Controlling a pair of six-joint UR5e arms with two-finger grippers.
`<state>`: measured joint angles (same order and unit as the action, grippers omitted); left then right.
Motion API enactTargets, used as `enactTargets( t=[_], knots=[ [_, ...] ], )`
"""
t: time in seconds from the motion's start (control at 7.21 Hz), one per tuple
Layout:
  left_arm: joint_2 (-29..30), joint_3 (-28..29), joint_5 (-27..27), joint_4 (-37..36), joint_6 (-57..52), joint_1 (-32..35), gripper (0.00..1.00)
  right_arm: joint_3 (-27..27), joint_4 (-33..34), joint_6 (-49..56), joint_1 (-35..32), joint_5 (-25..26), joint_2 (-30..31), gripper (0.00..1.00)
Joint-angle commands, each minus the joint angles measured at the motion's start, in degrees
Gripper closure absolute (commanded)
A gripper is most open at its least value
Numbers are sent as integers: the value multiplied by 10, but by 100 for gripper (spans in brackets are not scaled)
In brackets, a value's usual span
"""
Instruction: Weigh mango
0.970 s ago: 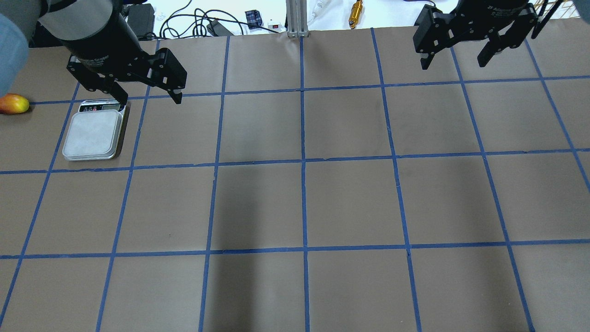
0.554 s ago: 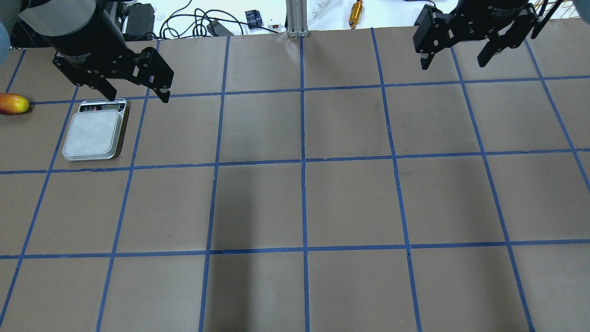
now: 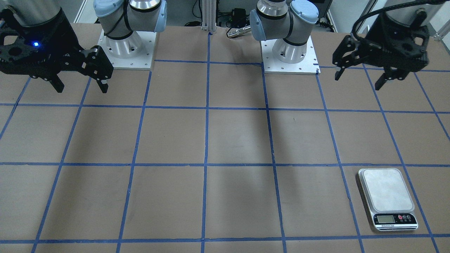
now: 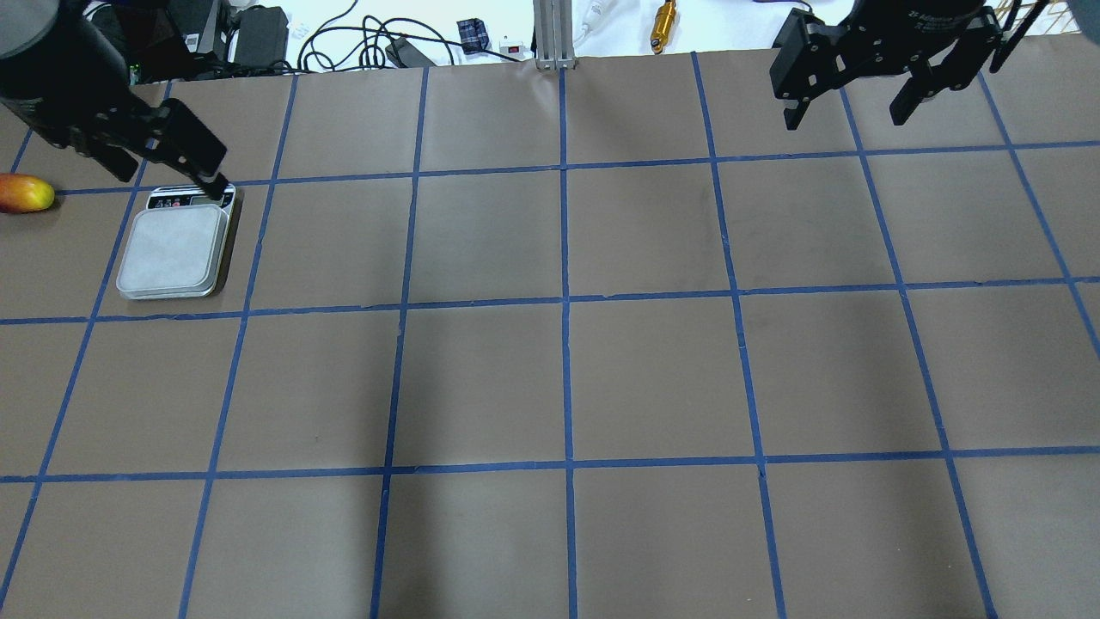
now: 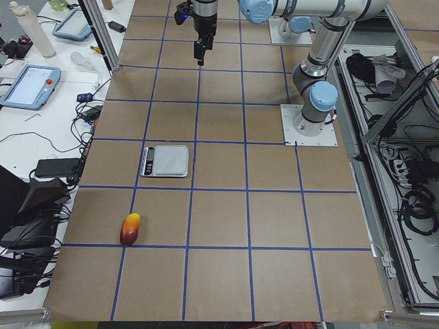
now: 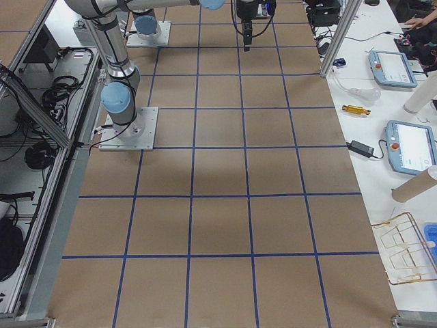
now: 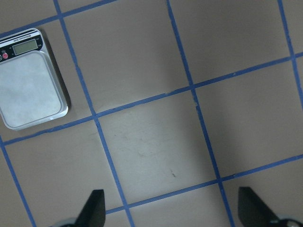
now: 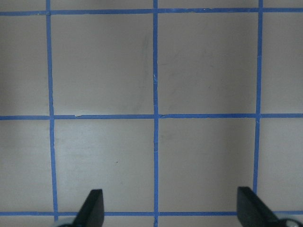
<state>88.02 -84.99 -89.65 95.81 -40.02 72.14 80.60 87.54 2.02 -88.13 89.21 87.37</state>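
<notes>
From the overhead view I can read only one thing: white lettering on the body of the right hand (image 4: 844,119), partly cut off, where I make out "Adaptive". The scale (image 3: 386,196) has a display (image 3: 385,219) with fine print beneath it, both too small for me to read.

The flat silver kitchen scale with a square platform (image 4: 176,249) lies on my left half of the brown paper-covered table with a blue tape grid (image 4: 567,378). Its display end is turned away from me, toward the far edge. The small oblong yellow-to-red mango (image 4: 26,193) lies on the paper further to my left, well apart from the scale and near the table's end. My left gripper (image 4: 163,172) hangs above that left half, and my right gripper (image 4: 845,119) above the right half, both clear of the table.
</notes>
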Motion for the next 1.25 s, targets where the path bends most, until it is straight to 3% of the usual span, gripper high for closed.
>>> enactTargets(
  t=[0.0,0.14,0.42,0.83,1.11],
  knots=[
    [28,-7,-15,-3,-204,-85,0,0,0,0,0,0,0,0],
    [57,-1,-49,-13,-267,-118,0,0,0,0,0,0,1,0],
    [124,0,-49,-99,-426,-195,0,0,0,0,0,0,0,0],
    [238,17,-40,-226,-570,-254,0,0,0,0,0,0,0,0],
    [323,115,-33,-231,-635,-263,0,0,0,0,0,0,0,0]
  ],
)
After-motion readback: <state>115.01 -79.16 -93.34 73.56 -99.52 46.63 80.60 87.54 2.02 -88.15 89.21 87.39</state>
